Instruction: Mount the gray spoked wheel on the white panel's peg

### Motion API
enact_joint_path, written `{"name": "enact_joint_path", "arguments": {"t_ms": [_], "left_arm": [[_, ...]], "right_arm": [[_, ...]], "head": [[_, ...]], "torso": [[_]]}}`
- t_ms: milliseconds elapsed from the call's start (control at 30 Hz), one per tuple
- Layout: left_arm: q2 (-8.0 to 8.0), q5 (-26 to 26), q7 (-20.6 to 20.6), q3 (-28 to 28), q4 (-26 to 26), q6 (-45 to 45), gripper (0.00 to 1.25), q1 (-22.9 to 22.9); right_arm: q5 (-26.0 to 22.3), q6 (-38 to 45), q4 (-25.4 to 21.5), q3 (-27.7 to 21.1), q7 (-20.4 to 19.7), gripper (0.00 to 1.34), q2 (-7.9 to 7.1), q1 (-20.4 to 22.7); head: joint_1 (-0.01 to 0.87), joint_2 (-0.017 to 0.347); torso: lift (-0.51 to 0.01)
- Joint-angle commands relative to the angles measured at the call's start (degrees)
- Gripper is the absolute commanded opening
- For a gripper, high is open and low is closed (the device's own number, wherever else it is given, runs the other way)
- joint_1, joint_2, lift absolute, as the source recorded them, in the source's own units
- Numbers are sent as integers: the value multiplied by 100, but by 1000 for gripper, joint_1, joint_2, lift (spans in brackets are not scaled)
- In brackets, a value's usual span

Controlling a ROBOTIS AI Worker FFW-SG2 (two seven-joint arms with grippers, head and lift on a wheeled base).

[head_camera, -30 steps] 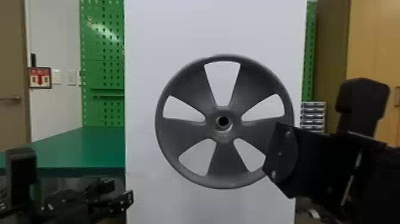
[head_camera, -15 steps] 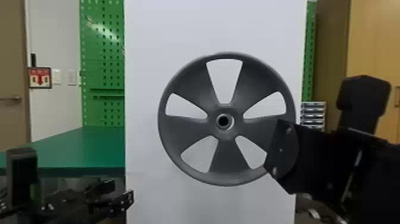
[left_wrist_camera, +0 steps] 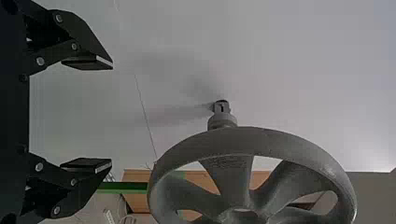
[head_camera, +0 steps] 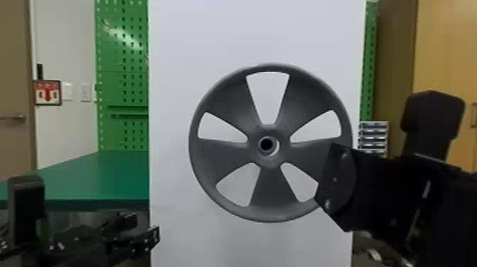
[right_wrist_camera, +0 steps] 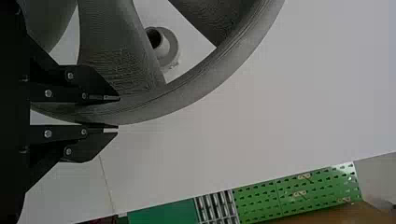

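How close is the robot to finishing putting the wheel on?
Done: the wheel is gripped and up before the white panel. In hand: the right gripper holds its rim; the peg shows beyond it through an opening. Left: line up the hub, slide it on, let go.

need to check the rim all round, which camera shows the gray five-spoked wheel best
The head view: the gray five-spoked wheel faces it, its rim nearly complete. The left wrist view catches it at a slant, cut off; the right wrist view gives a partial close-up at the right gripper.
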Motion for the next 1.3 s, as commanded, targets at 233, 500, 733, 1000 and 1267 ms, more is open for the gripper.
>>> {"name": "enact_joint_path", "arguments": {"t_ms": [233,500,733,1000,1267], "left_arm": [[0,0,0,-4,1,0,744,-4],[0,0,0,-13,1,0,744,-13],[0,-17,0,-22,1,0,744,-13],[0,-61,0,-48,1,0,744,-22],[0,-79,0,-66,1,0,744,-31]], "right_arm": [[263,-9,171,7,177,12,-3,-39],[492,-17,373,-37,538,12,-3,-48],[580,-26,540,-73,678,12,15,-83],[580,-35,716,-55,740,12,41,-154],[641,-70,839,-46,766,12,76,-206]], "head": [[84,-8],[84,-8],[84,-8],[84,-8],[84,-8]], "torso": [[-485],[-485],[-485],[-485],[-485]]}}
